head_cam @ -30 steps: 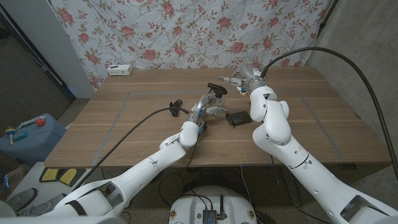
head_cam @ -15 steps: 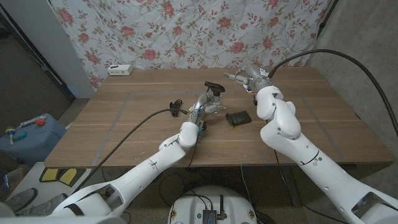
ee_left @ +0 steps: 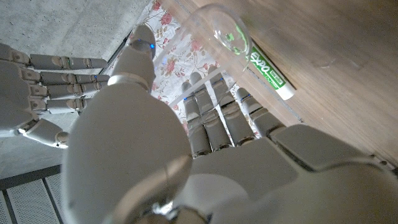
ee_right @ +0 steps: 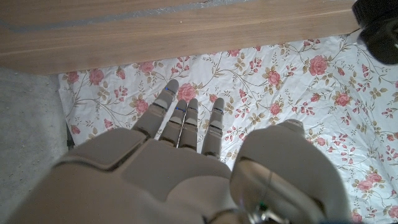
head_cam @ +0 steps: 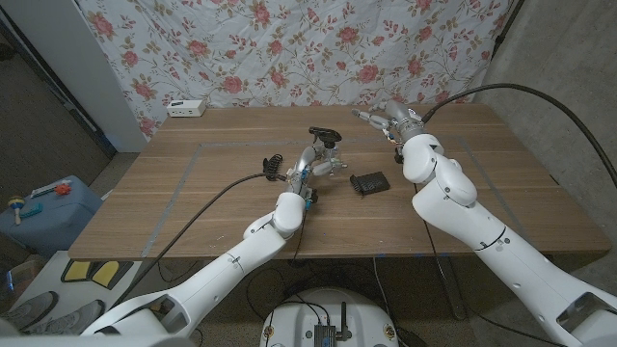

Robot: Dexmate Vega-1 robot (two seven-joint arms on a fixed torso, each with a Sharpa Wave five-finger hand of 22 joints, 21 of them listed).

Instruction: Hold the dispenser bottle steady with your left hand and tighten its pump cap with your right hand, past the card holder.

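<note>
Mid-table, the left hand (head_cam: 318, 164) grips the clear plastic dispenser bottle (head_cam: 326, 156) with its black pump cap (head_cam: 323, 133). The right hand (head_cam: 381, 120), fingers spread and empty, has drawn back from the cap, pausing tightening, beyond the dark flat card holder (head_cam: 368, 182).

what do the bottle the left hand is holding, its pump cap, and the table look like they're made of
Bottle: probably clear plastic, possibly glass; glossy, the backdrop shows through its rounded wall in the left wrist view.
Pump cap: likely black plastic; dark and matte, too small to be sure.
Table: wood or wood veneer, satin finish, with visible grain running lengthwise.
</note>
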